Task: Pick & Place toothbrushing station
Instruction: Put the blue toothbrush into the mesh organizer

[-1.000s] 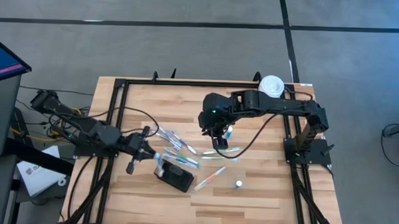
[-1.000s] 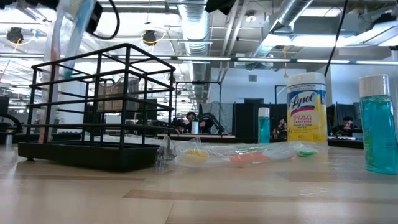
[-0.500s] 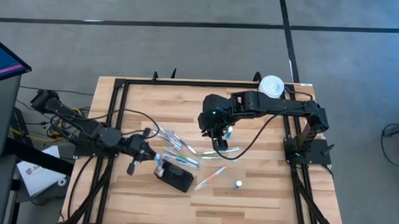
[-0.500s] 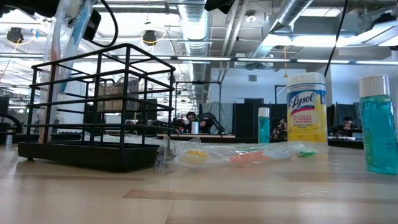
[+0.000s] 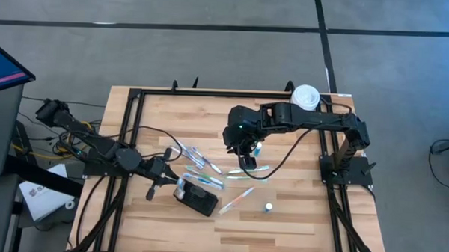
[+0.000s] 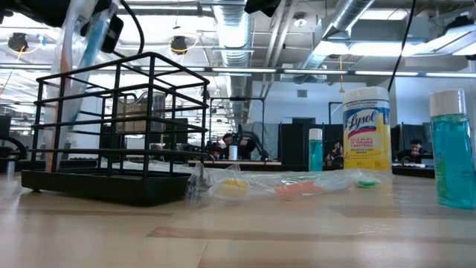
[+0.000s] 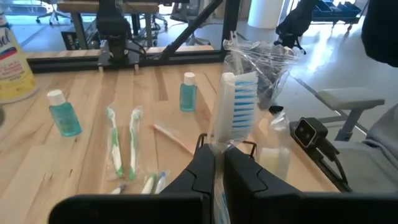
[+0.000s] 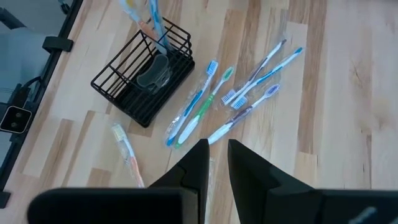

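Overhead, table-level and both wrist cameras all share the black wire holder.

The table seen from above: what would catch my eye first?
Probably the wrapped toothbrushes scattered across the middle of the wooden table. Next, the left gripper, shut on a wrapped blue toothbrush over the black wire holder near the front. A white-lidded canister stands at the back right.

A robotics lab: exposed ceiling ducts overhead, rows of workstations behind, and a butcher-block table on bare concrete floor.
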Motion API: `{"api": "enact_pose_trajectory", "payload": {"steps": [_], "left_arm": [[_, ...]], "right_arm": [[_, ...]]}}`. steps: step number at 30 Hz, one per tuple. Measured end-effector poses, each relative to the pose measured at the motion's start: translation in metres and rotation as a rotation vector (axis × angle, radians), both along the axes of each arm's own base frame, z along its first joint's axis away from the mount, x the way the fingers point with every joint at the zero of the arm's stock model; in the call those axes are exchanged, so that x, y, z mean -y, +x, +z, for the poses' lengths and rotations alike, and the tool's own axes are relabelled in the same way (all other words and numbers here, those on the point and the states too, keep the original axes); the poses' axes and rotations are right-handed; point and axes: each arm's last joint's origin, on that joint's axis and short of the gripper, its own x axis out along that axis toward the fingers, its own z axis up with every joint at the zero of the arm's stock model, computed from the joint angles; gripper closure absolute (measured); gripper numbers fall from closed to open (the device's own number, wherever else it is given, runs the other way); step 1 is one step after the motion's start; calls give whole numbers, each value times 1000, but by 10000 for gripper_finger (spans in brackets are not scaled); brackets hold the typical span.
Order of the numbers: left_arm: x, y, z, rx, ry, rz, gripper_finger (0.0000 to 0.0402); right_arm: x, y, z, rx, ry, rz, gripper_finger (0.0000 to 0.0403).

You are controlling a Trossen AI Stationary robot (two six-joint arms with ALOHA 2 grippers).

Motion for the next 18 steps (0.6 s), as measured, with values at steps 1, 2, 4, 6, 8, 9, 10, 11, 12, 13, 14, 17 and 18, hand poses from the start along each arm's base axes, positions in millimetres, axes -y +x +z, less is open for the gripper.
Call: {"api": "enact_pose_trajectory", "payload": {"steps": [1,2,4,6,8,9,10,11,12,13,14,17,18], "left_arm": [[1,1,-1,-4,4,-1,396],[1,2,-2,-7,10,-1,396],[3,5,-5,-14,32,-6,396],[4,8,-7,-12,35,-7,396],[5,9,-9,-6,32,-8,396],[5,9,-11,-6,31,-9,396],[5,9,-14,-3,29,-10,396],[4,8,-17,2,27,-10,396],[4,7,-20,10,23,-10,396],[3,5,-23,17,19,-10,396],[2,4,-26,21,16,-11,396],[2,2,-32,39,0,-39,396],[2,1,-34,44,-4,-44,396]], "right_arm": [[0,0,0,0,0,0,351],[0,0,0,0,0,0,351],[0,0,0,-1,0,0,351],[0,0,0,-1,0,0,351],[0,0,0,-2,0,0,351],[0,0,0,-2,0,0,351],[0,0,0,-4,0,0,351],[0,0,0,-5,0,0,351],[0,0,0,-5,0,0,351],[0,0,0,-6,0,0,351],[0,0,0,-5,0,0,351],[0,0,0,-6,0,0,351],[0,0,0,-6,0,0,351]]}}
